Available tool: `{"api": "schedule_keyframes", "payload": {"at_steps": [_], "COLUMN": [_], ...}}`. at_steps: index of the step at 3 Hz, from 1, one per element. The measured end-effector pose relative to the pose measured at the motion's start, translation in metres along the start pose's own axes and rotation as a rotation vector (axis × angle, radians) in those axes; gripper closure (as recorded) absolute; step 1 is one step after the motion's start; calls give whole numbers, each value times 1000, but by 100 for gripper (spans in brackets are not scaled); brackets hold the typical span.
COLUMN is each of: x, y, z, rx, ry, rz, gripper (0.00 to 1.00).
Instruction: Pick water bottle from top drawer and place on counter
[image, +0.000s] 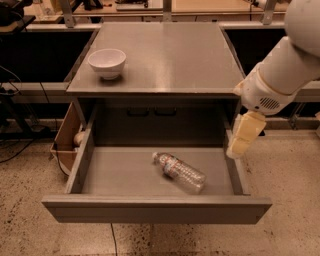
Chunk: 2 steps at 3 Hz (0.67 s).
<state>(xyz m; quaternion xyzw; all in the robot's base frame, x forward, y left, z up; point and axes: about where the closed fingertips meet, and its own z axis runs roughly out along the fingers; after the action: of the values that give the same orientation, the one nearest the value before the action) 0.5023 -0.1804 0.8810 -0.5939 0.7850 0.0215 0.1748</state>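
The water bottle (179, 172), clear and ribbed with a white cap and a red-and-white label, lies on its side in the open top drawer (155, 210), right of its middle, cap toward the back left. The grey counter (170, 55) is the cabinet's top above the drawer. My gripper (237, 148) hangs from the white arm (285, 65) at the right, just above the drawer's right wall, to the right of the bottle and apart from it. It holds nothing that I can see.
A white ceramic bowl (107, 62) stands on the counter's left side. A brown cardboard box (66, 140) sits on the floor left of the cabinet. Wooden workbenches (200, 6) run along the back. Cables lie on the speckled floor at left.
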Motion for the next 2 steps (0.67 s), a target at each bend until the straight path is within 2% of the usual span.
{"api": "schedule_keyframes", "payload": {"at_steps": [1, 2], "x": [-1, -2], "y": [-5, -3], "z": [66, 106], "rx": [-4, 1], "ry": [-21, -32], "rz": [49, 80], "gripper": [0, 0]}}
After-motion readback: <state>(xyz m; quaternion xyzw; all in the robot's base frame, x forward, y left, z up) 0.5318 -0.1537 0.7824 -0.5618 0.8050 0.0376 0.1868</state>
